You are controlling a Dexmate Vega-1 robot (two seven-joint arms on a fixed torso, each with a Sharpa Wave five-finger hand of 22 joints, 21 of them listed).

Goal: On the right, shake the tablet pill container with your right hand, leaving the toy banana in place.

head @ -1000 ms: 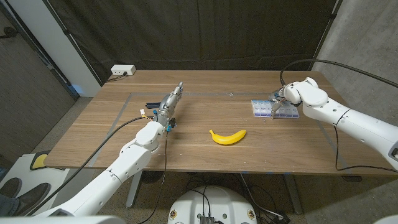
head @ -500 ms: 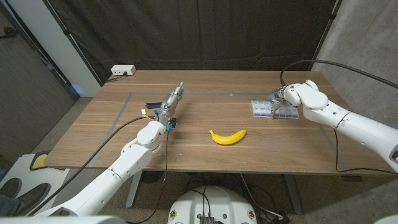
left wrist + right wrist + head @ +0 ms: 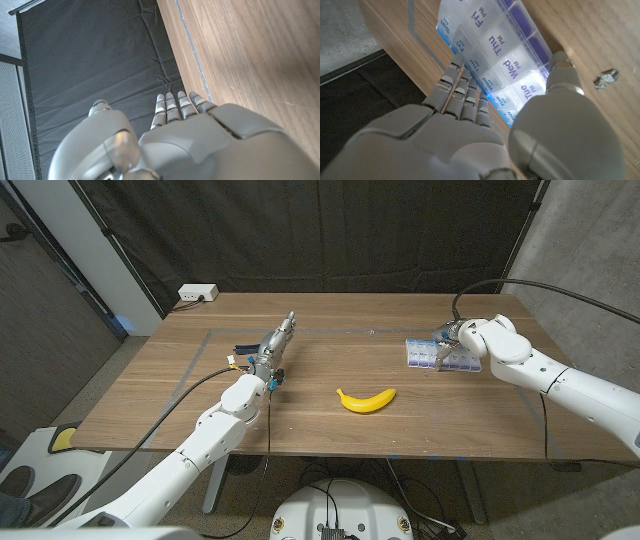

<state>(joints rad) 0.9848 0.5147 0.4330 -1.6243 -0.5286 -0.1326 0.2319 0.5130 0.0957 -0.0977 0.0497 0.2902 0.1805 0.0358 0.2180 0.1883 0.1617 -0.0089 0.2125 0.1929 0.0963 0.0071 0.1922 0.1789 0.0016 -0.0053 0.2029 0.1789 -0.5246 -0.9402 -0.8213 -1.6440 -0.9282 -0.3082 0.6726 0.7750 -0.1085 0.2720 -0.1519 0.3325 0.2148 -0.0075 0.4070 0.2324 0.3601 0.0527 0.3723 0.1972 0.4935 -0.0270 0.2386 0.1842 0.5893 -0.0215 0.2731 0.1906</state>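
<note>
The right hand (image 3: 447, 343) grips the pill container (image 3: 436, 355) at the table's (image 3: 320, 420) right side, fingers (image 3: 462, 92) and thumb clamping its edges. The toy banana (image 3: 366, 400) lies mid-table; the left hand (image 3: 272, 346) holds nothing, fingers extended

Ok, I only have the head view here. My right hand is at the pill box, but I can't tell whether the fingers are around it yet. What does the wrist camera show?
Observer: The right hand has its fingers along one long edge of the pill box and the thumb at the opposite edge.
Operator: Which part of the box am I on?
Observer: The thumb sits by the lid marked Tue PM; the Wed, Thu and Fri lids run on beyond it.
Operator: Anything loose near the box?
Observer: A small crumpled scrap lies on the table beside the thumb.
Operator: And the left hand?
Observer: The left hand holds nothing, its fingers straight and close together, pointing toward the table's far edge.
</note>
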